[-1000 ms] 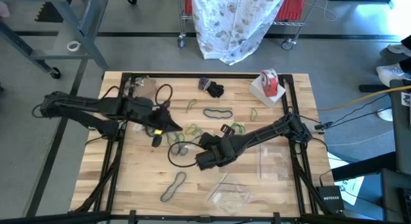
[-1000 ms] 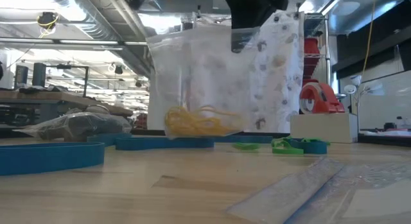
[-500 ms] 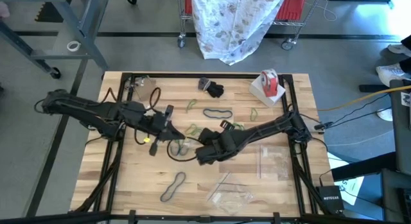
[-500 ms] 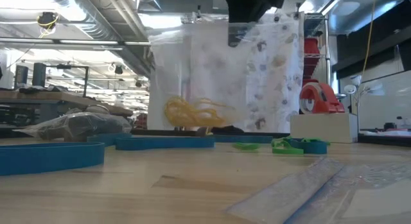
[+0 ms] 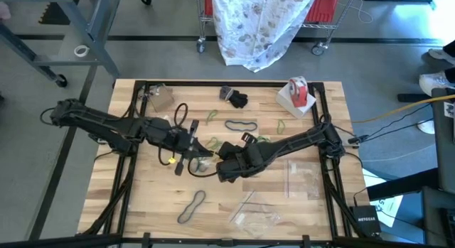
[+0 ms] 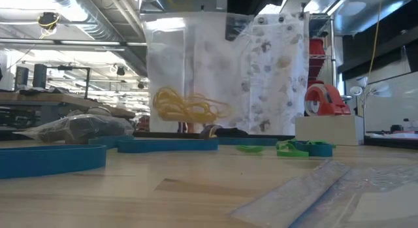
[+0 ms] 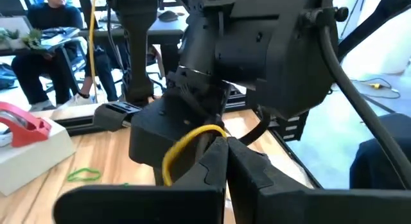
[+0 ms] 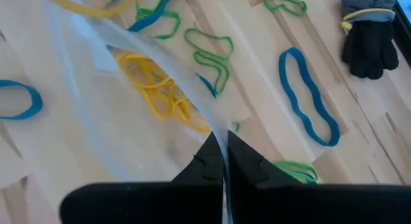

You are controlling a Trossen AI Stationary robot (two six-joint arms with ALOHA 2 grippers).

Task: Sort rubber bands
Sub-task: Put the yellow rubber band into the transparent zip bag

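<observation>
Right claw (image 8: 223, 156): mine, over the worktop's middle, clenched on the edge of a clear plastic bag (image 6: 196, 71) that hangs lifted off the wood.
Left claw (image 7: 225, 161): mine, just beside the right one, fingers pressed together on a single yellow band (image 7: 183, 142).
Bag contents: a bunch of yellow bands (image 6: 186, 107), sagging low inside the film.
Loose rubber bands (image 8: 307, 95): blue and green loops scattered on the worktop (image 5: 142, 198) around both claws; one dark loop (image 5: 192, 205) lies nearer the front edge.
Other stock: spare clear bags (image 5: 256, 212), red-and-white tape roll (image 5: 298, 90), black glove (image 8: 371, 41).
Handling, as I judge it: featherweight, limp, stretchy, grippy on wood; they tangle readily.
Where to take hold: pinch one strand of a loop where it lies clear of its neighbours, never a crossing.
Bag: slick and flimsy; hold at the rim.
</observation>
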